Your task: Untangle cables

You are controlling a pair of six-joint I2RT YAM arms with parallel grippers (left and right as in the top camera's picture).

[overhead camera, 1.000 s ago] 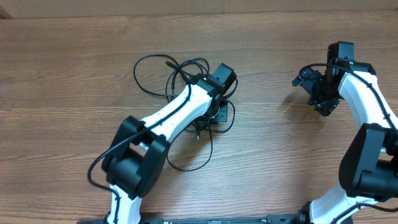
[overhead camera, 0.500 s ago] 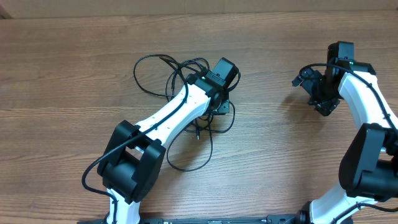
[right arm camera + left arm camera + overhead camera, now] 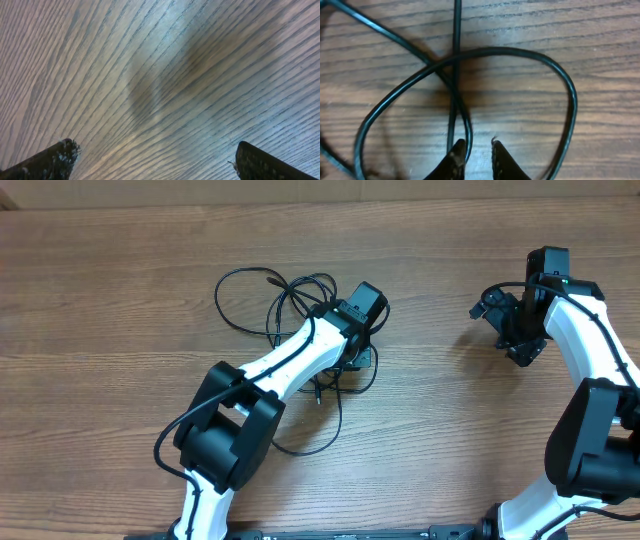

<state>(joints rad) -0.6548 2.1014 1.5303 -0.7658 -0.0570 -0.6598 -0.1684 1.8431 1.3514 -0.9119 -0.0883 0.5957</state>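
Cables (image 3: 283, 298) noted tangled on counter (image 3: 450, 440), centre-left of overhead frame. Left tool (image 3: 475, 150) held over them, fingers nearly together, one strand at the gap; a pinch cannot be told. Right tool (image 3: 155, 152) spread wide, at right

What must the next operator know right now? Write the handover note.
Left claw: low over the cables, fingers nearly together; whether it grips a strand is unclear.
Right claw: open, over bare table, off to the right of the pile.
Cables: one heap of crossed loops mid-table, under the left arm.
Done: nothing separated.
Left: pull the strands apart and lay each out singly.
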